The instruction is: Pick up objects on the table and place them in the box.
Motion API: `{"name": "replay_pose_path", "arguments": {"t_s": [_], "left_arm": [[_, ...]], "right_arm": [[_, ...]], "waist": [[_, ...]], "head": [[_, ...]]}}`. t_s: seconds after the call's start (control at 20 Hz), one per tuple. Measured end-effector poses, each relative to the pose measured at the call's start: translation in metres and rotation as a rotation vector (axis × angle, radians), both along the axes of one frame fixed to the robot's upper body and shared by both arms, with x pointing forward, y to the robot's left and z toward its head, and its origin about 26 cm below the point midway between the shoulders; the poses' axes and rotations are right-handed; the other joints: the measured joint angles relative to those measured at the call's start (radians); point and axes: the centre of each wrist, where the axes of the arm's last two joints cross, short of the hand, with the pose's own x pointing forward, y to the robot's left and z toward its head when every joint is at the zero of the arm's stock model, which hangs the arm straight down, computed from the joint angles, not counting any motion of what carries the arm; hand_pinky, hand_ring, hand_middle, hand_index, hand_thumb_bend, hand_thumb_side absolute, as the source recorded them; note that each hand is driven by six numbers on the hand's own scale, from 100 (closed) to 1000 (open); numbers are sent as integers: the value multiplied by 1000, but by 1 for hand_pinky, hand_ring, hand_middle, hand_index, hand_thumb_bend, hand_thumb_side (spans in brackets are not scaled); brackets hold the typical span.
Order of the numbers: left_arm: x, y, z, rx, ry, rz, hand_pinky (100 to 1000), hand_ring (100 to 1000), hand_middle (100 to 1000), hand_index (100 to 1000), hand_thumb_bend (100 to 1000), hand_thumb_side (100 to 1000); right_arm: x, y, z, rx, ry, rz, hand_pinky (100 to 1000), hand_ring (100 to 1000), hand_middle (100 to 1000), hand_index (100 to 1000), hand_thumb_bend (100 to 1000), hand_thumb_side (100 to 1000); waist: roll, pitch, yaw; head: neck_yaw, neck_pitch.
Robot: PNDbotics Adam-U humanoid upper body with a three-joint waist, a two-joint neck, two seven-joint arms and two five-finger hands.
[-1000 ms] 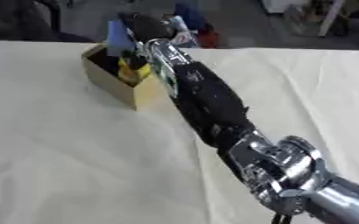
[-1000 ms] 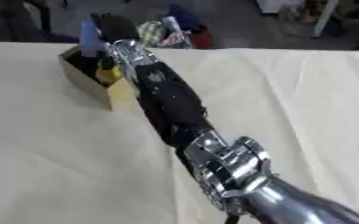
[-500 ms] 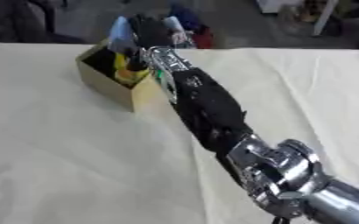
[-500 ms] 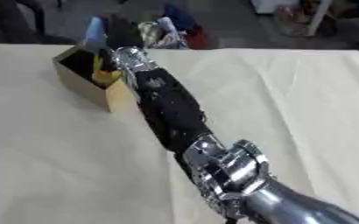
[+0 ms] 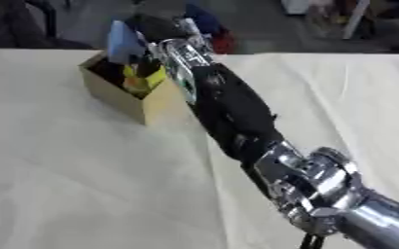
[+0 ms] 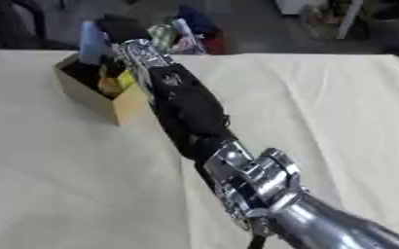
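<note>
Several things already sit in the box; no loose object shows on the cloth.
The box (image 5: 143, 99) stands at the far left of the table (image 5: 83, 185), holding a yellow item (image 5: 139, 80), with a blue item (image 5: 122, 44) at the right hand's fingers above it. Judging by the bare cloth, the task looks nearly done, perhaps on its last drop. The right arm (image 5: 233, 114) stretches from the lower right across to the box, with the right hand (image 5: 156, 26) over its far rim. Cannot tell if the fingers are grasping or released; they are blurred. The left hand is not visible.
</note>
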Motion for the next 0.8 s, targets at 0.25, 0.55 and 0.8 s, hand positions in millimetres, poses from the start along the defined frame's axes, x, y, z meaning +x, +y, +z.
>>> {"name": "replay_pose_path", "arguments": {"t_s": [0.25, 0.55, 0.8], "left_arm": [[0, 0, 0, 1, -1, -1, 650, 617, 593, 756, 100, 759], [0, 0, 0, 0, 1, 0, 649, 613, 590, 755, 100, 760], [-7, 10, -10, -5, 32, 45, 650, 613, 590, 755, 100, 760]], "right_arm": [[-2, 0, 9, -22, -55, -10, 1000, 1000, 1000, 1000, 197, 125], [-4, -1, 17, 37, -153, -9, 1000, 1000, 1000, 1000, 100, 100], [-11, -18, 52, 161, -197, 146, 1000, 1000, 1000, 1000, 100, 100]], "waist": [[-2, 0, 3], [-3, -1, -10], [-3, -12, -104]], "head": [[-2, 0], [-2, -1], [41, 10]]}}
